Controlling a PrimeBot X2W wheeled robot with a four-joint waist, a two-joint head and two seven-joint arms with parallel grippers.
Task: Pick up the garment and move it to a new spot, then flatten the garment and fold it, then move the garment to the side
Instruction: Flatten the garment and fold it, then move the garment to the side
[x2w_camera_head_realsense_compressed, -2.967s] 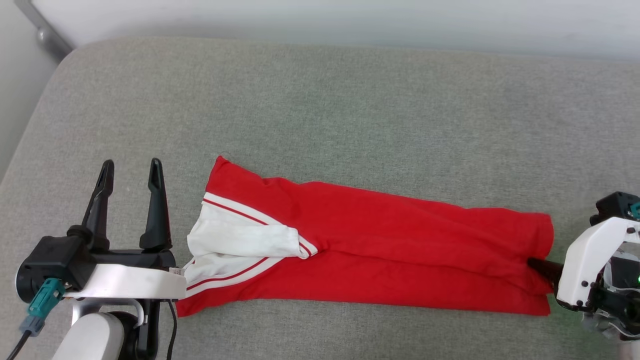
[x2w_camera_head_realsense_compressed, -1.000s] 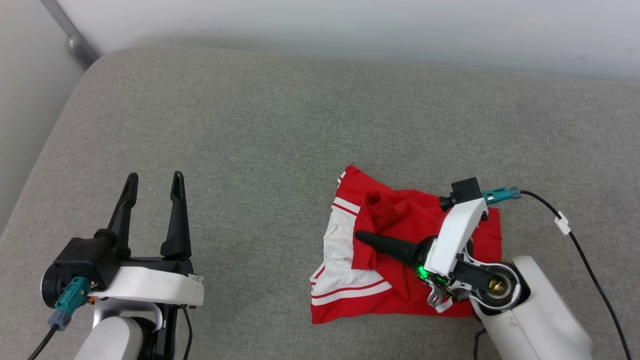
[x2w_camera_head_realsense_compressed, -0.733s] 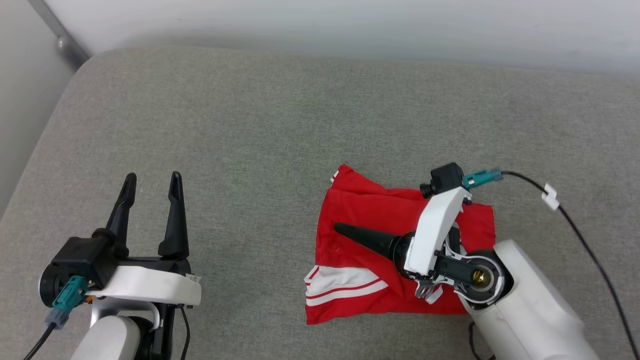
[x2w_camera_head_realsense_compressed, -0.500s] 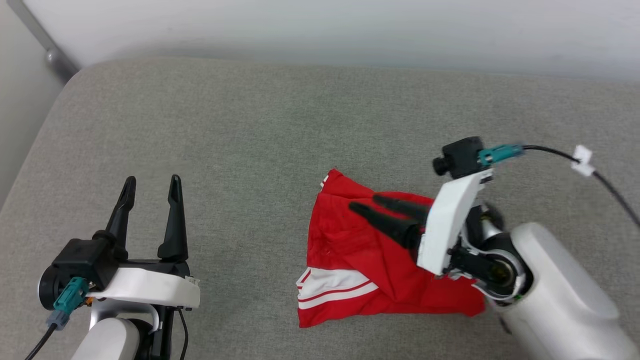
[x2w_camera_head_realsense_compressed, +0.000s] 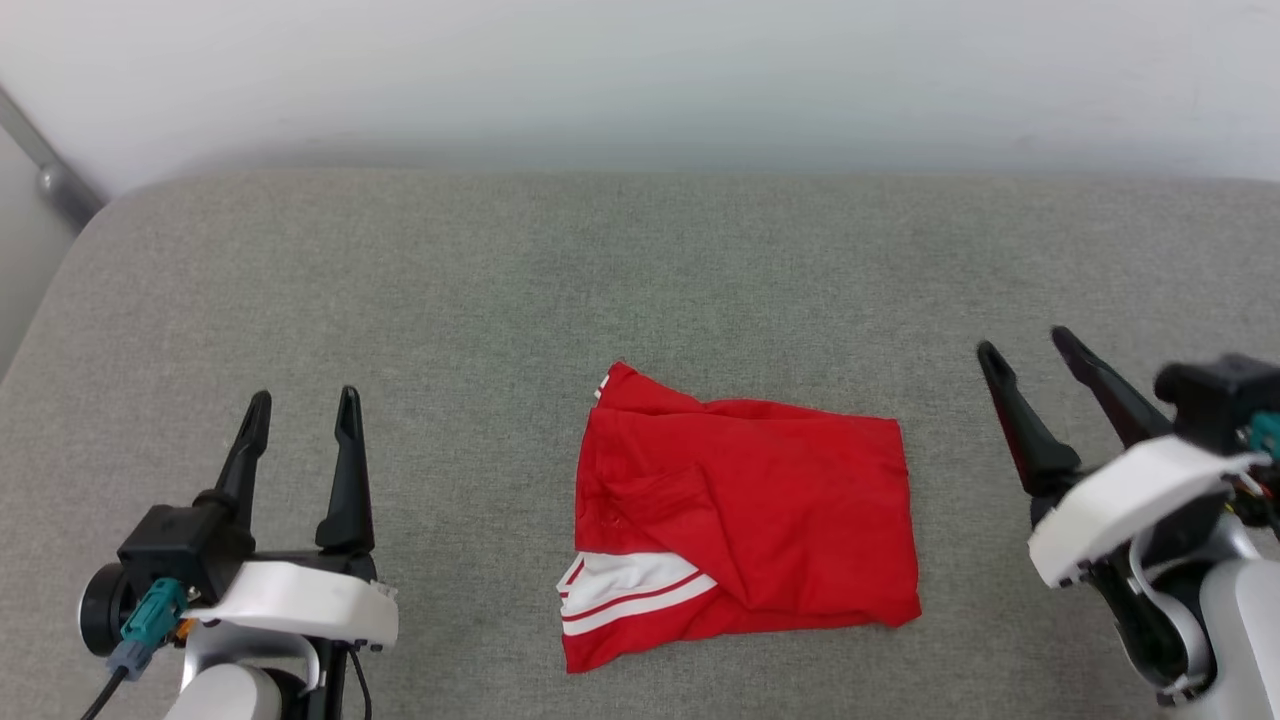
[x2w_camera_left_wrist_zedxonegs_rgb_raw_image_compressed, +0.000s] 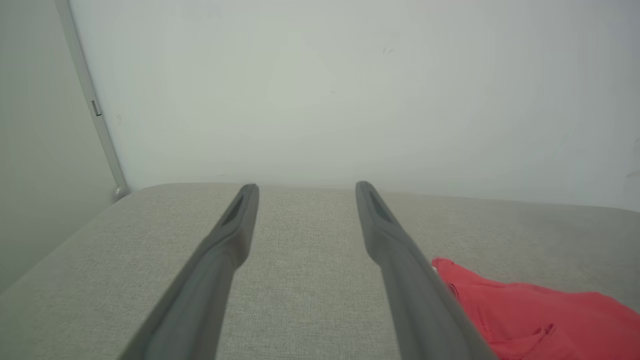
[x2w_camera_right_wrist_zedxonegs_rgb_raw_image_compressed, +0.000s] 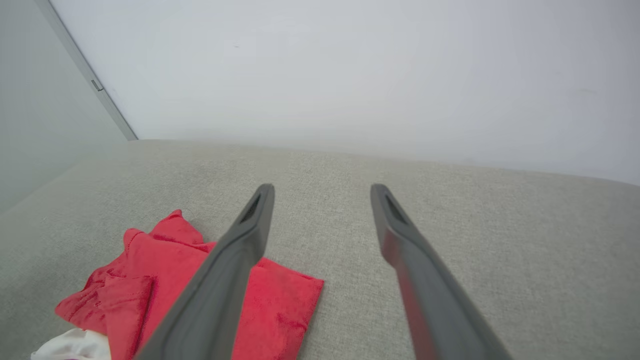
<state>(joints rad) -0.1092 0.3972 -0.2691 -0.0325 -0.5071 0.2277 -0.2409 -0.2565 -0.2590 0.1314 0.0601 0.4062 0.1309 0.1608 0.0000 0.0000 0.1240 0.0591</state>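
Right fingers (x2w_camera_head_realsense_compressed: 1022, 425) now off garment (x2w_camera_head_realsense_compressed: 760, 490), apart

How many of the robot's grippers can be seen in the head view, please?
2. The left gripper stands open at lower left; the right gripper stands open at right. The folded red T-shirt lies between them on the grey cushion, touching neither.
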